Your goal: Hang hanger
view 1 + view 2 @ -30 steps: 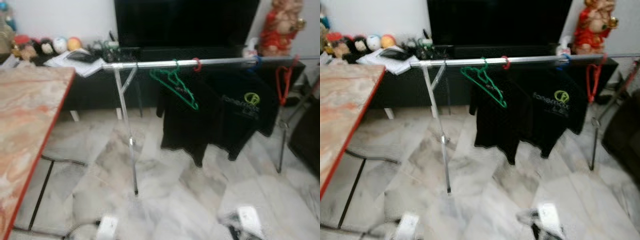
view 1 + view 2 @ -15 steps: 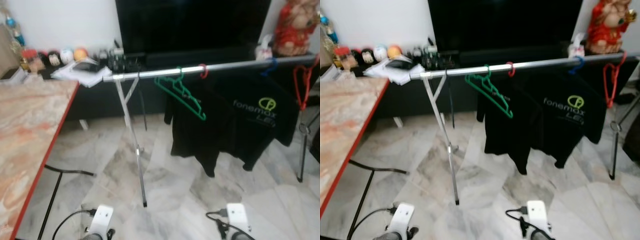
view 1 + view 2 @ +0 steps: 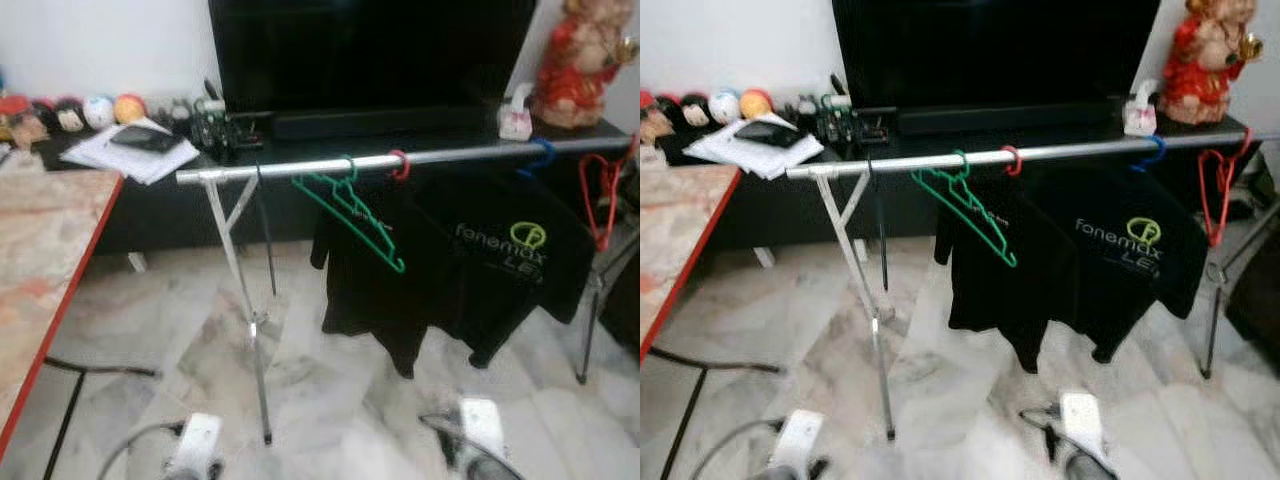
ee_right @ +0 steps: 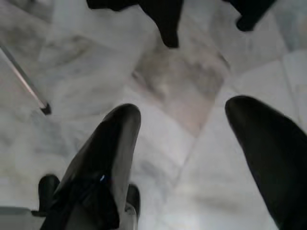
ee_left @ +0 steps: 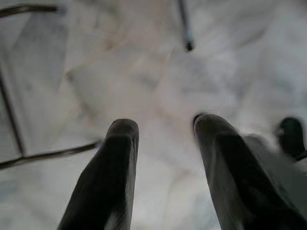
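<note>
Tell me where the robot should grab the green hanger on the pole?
Probably by its long bottom bar. The green hanger hangs empty from the pole, tilted, with that bar slanting down toward the black shirts. It is thin and bare, so an open claw could close across it, coming from the front on the robot's side. The hook is snug over the pole, so harder to pinch.

One rail [image 3: 300, 168], four hangers on it: green hanger [image 3: 352, 203], two red [image 3: 399, 165] [image 3: 600, 200], one blue [image 3: 541, 155]. Two black T-shirts [image 3: 470, 270].

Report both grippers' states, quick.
Left gripper: open, holding nothing, over the marble floor.
Right gripper: open, holding nothing.
</note>
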Robot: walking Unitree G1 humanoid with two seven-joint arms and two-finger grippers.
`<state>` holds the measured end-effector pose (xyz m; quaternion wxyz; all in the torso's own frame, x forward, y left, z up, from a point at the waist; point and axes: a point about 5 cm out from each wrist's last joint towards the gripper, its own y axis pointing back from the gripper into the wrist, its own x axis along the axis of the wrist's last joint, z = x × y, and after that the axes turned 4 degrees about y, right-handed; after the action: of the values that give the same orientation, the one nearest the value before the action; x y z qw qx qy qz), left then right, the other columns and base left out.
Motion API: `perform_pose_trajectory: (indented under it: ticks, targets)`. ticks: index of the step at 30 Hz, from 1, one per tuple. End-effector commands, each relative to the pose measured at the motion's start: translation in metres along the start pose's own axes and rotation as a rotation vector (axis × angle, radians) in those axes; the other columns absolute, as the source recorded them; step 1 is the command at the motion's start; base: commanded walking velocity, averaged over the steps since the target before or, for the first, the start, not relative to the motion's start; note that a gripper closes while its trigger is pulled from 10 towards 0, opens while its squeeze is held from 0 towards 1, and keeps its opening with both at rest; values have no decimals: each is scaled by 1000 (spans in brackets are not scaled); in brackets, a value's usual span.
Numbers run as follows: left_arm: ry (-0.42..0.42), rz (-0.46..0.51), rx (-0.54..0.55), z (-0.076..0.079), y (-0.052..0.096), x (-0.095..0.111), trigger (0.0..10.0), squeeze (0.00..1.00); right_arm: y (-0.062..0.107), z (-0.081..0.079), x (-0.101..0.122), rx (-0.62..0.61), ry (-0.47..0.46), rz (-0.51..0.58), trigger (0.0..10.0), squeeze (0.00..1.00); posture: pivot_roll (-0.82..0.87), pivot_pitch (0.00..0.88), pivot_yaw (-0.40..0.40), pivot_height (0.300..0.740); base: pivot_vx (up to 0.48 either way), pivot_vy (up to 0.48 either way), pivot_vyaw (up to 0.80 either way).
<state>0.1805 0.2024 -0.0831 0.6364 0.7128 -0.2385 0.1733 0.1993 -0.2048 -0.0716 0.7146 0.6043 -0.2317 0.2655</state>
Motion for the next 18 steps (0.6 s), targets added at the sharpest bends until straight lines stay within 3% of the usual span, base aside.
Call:
perform_pose_trajectory:
  ticks: [1,6,18]
  targets:
    - [25,1,-12,8,-1,1,10000,0,1,9,-5,-26,17,-20,10000,0,-95,0,-3,740,300,0,406]
    - [25,-8,-25,14,0,-3,10000,0,2,9,-8,-25,11,-25,10000,0,-109,0,7,740,296,0,495]
    - [5,3,-43,20,-1,1,10000,0,3,12,-12,-21,0,-27,10000,0,-115,0,6,740,239,0,0]
